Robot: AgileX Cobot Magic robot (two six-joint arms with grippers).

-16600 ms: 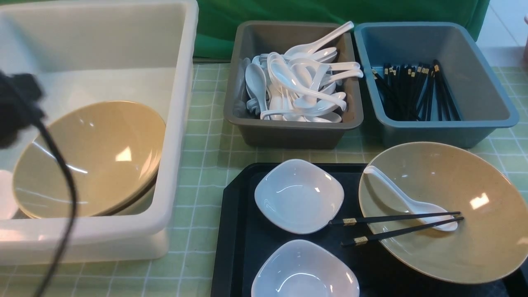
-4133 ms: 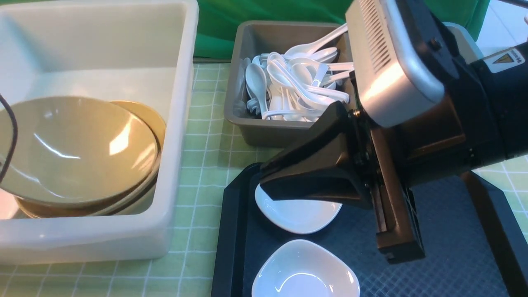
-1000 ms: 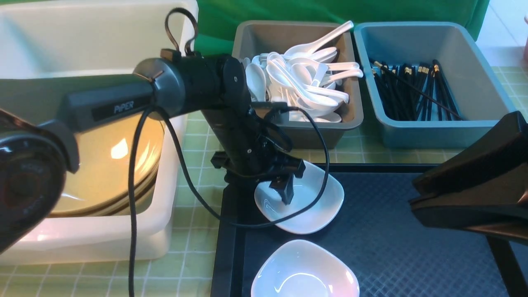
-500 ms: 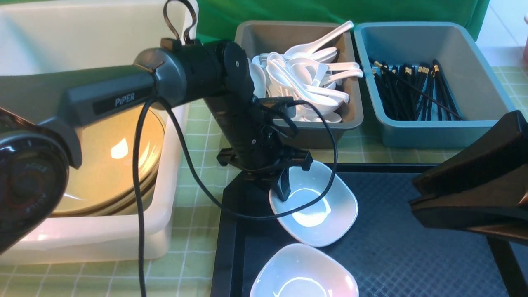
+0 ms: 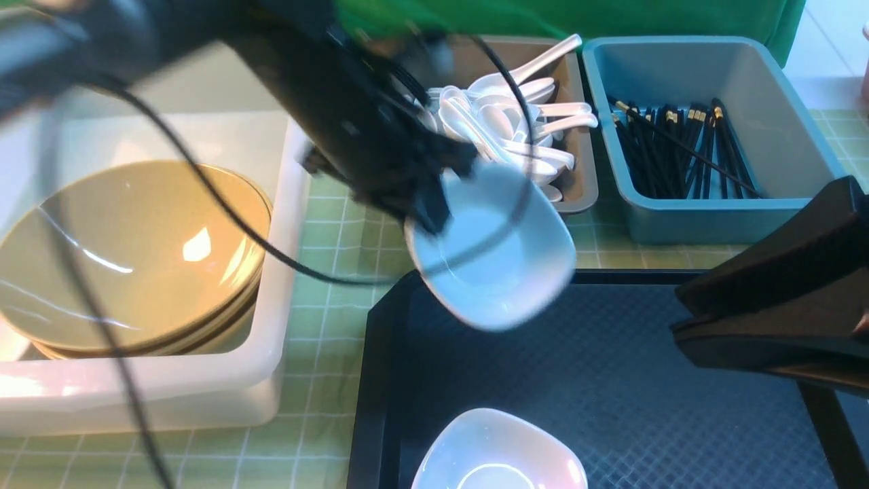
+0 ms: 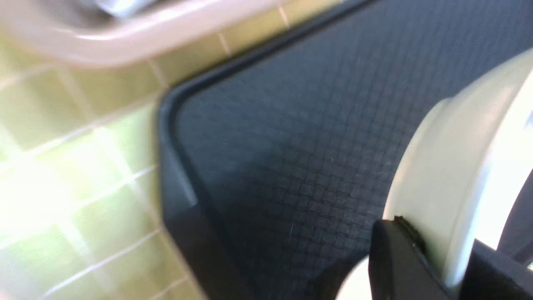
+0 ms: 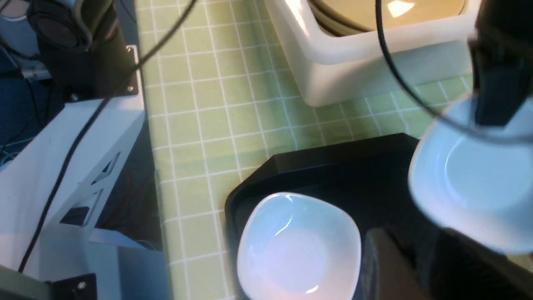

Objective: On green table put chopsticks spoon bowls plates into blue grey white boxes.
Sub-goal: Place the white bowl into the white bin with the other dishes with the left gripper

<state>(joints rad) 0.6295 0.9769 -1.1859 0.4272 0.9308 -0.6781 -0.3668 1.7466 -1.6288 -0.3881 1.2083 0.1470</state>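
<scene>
- A pale green table [image 5: 339,258] ruled with thin white lines is stretching out in front of a dark green cloth backdrop [image 5: 611,17], carrying 3 boxes and a black tray [image 5: 611,380].
- My left gripper [image 5: 431,210] is clamping down on the rim of the held plate [image 5: 495,265]. The left wrist view shows the white edge pinched tight between my black fingers [image 6: 391,258].
- The held plate is hanging in the air, tilted with its hollow facing the front camera. It is sitting above the tray's far left corner, just in front of the grey box [image 5: 588,193].
- The arm carrying it is showing as a dark blur across the front view.
- The other plate [image 5: 499,451] is lying flat on the tray at its near edge, well apart from the held one.
- My right gripper [image 5: 679,326] is hovering over the tray's right side with nothing seen in it. I cannot tell how far its jaws are parted.
- The white box [image 5: 271,380] on the left is holding a stack of tan bowls [image 5: 136,251].
- The grey box is holding a heap of white spoons [image 5: 502,122], and the blue box [image 5: 713,217] beside it is holding black chopsticks [image 5: 679,149].
</scene>
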